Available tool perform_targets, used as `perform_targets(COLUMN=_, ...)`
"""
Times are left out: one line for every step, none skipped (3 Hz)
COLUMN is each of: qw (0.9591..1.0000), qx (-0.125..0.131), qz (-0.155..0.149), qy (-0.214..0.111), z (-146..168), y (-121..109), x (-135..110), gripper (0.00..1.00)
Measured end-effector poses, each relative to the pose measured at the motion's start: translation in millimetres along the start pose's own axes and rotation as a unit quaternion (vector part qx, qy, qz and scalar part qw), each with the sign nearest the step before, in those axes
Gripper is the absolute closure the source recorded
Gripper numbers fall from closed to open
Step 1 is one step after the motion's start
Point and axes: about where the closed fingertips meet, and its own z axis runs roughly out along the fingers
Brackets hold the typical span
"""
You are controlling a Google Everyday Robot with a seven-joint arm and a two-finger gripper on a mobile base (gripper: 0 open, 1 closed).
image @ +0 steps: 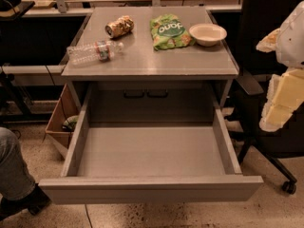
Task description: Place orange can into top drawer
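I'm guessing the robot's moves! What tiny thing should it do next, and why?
Probably reach the gripper from the right edge toward the orange can, lying untouched at the far left of the tabletop; the top drawer already stands open.

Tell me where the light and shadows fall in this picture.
Camera view: warm, dim light; the grey metal table top shows a soft sheen around the small orange-brown can; the wide, shallow grey metal top drawer is darkest at its back; the gripper, at the right edge, looks pale yellow.
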Motion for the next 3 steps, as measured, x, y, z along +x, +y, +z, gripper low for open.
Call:
perform_targets(qw=1.0000, qx=0.001, qz=-0.001, qy=-0.001, z=0, y=-1, x=-1, gripper=0.00)
perform_targets(qw=0.9993, qx=0.019, qz=-0.029, qy=-0.011, z=11, y=-32, x=-28, gripper=0.00)
perform_targets(qw=0.9957, qx=0.053, qz=-0.072, qy=-0.026, z=18, y=-75, x=-66, gripper=0.00)
